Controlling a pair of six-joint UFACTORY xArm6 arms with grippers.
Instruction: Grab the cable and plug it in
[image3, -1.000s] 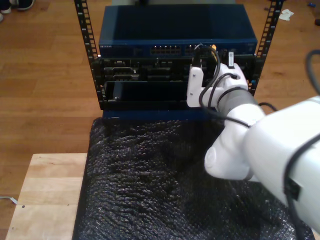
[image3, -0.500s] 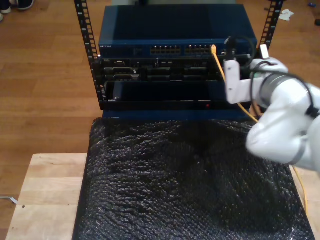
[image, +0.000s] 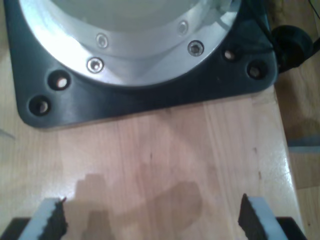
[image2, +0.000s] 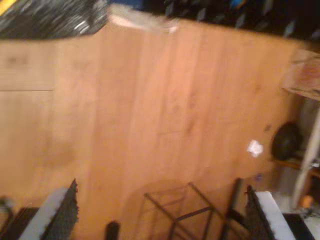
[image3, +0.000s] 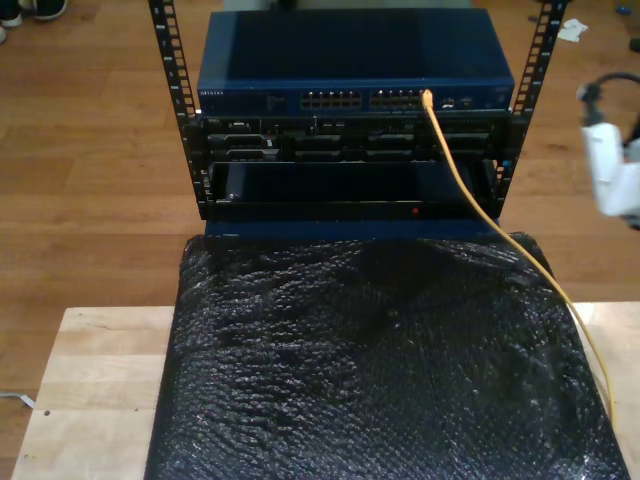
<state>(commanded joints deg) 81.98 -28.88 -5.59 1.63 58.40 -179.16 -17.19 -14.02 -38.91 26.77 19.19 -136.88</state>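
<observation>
The yellow-orange cable (image3: 470, 195) has its tip in a port at the right end of the blue switch (image3: 350, 60) on top of the rack. From there it runs down over the black bubble wrap (image3: 380, 360) toward the exterior view's lower right. A white arm (image3: 612, 170) hangs at the exterior view's right edge, apart from the cable. My second gripper (image2: 160, 217) is open above the wooden floor, its view blurred, with nothing between its fingers. My first gripper (image: 152, 220) is open over a wooden tabletop (image: 165, 155) in front of a black and silver base plate (image: 140, 95).
The black rack (image3: 350, 160) holds dark units under the switch, between perforated rails. A pale wooden table (image3: 90, 390) shows at the exterior view's lower left beside the wrap. A white scrap (image2: 255, 147) and a wire-frame object (image2: 180, 210) lie on the floor.
The white arm has pulled away from the rack to the exterior view's right edge. The cable stays behind, plugged into the switch and trailing over the wrap.
</observation>
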